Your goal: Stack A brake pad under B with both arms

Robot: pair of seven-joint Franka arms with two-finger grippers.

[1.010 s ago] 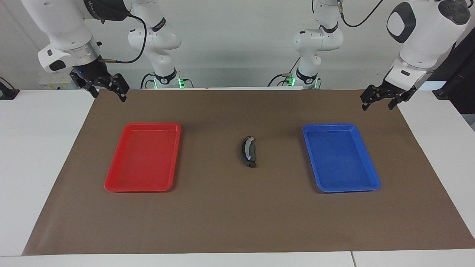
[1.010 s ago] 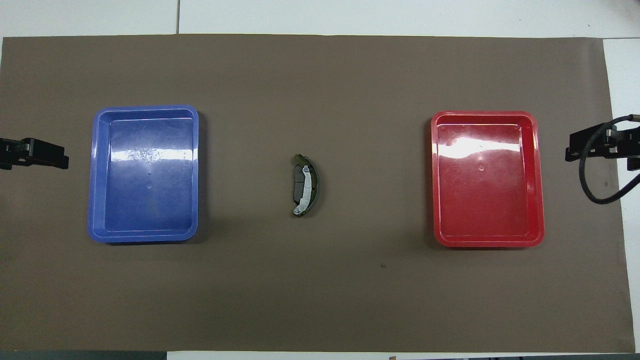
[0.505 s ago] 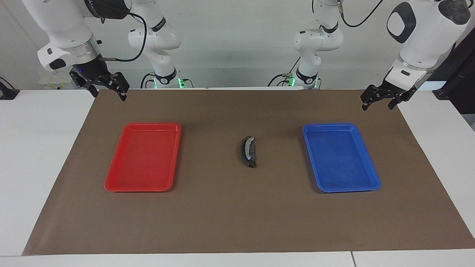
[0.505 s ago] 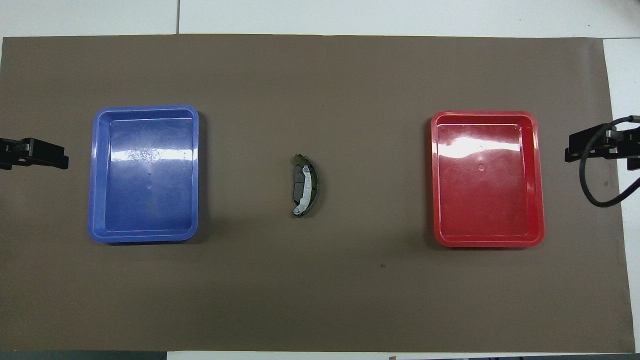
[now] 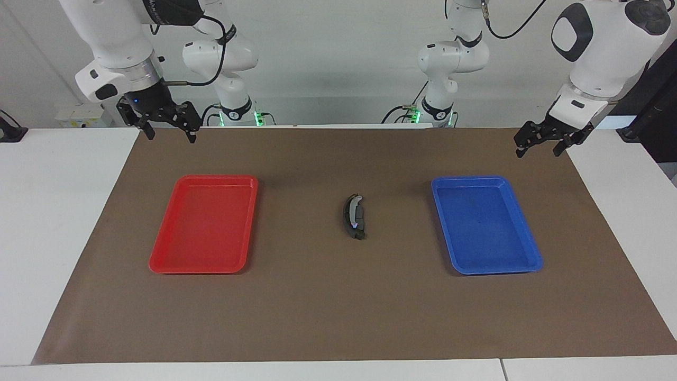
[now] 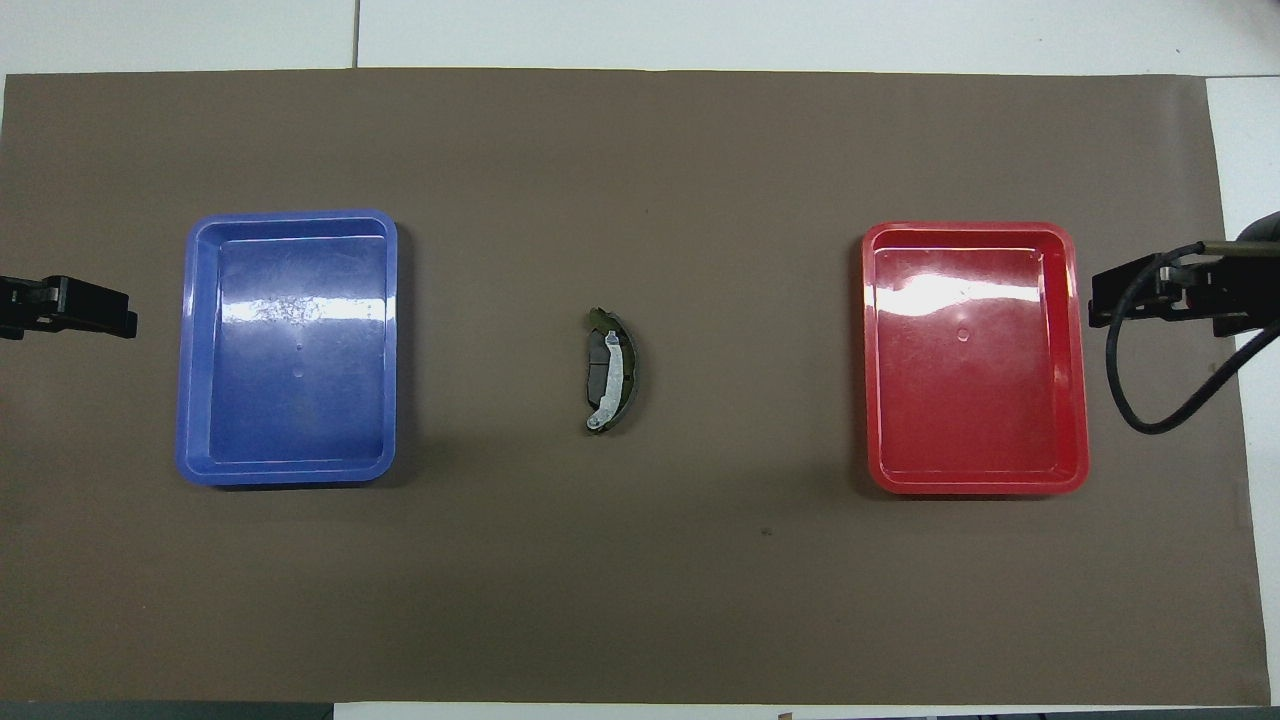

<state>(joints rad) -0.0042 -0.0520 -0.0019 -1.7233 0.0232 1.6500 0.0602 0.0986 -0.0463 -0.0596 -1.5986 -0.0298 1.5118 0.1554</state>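
The arched brake shoe B (image 6: 617,368), dark with a light grey strip and silver ends, lies in the middle of the brown mat (image 6: 640,600). The short dark A brake pad (image 6: 597,377) lies against it, with the grey strip overlapping it. Both also show in the facing view, B (image 5: 350,211) and the pad (image 5: 360,215). My right gripper (image 5: 170,136) is open and empty, up over the mat's edge by the red tray (image 5: 164,262). My left gripper (image 5: 538,153) is open and empty, up over the mat's edge by the blue tray (image 5: 529,259). Neither gripper touches the parts.
The red tray (image 6: 1080,470) sits toward the right arm's end and the blue tray (image 6: 190,460) toward the left arm's end; nothing lies in either. The right gripper's black cable (image 6: 1130,410) loops above the mat beside the red tray.
My right gripper has moved toward the red tray and the table's middle, still open. The left arm and the stacked parts have not moved.
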